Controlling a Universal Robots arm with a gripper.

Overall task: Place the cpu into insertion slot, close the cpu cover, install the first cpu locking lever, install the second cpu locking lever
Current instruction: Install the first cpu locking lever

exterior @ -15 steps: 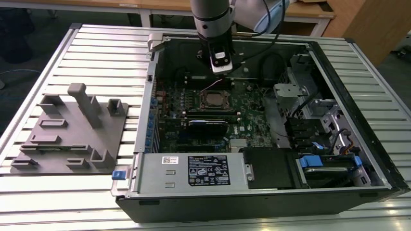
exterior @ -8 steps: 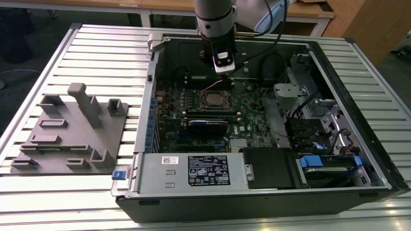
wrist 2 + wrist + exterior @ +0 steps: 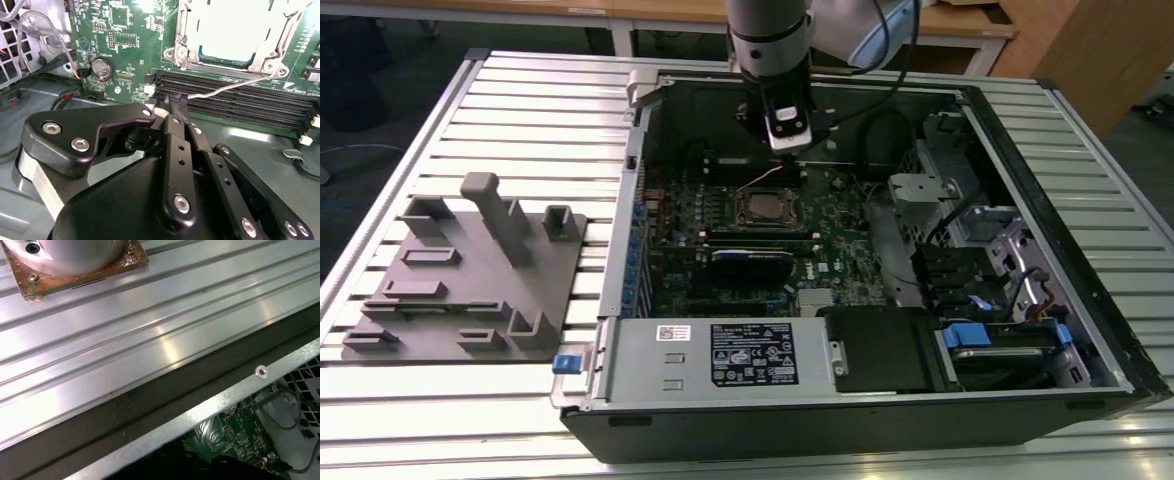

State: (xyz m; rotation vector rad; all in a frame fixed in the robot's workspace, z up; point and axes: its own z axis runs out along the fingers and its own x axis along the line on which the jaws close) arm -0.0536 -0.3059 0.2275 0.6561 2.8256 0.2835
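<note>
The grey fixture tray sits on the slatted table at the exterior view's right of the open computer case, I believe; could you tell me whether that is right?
Not quite: the grey fixture tray sits on the slatted table at the exterior view's left of the open computer case, as the exterior view shows.

An open case [image 3: 854, 425] sat on the slatted counter [image 3: 520, 100]; a grey rack [image 3: 467, 290] lay at its nine o'clock, a labelled power supply [image 3: 667, 360] inside at six o'clock.

The power supply label [image 3: 751, 353] carries print too small to read.
</note>
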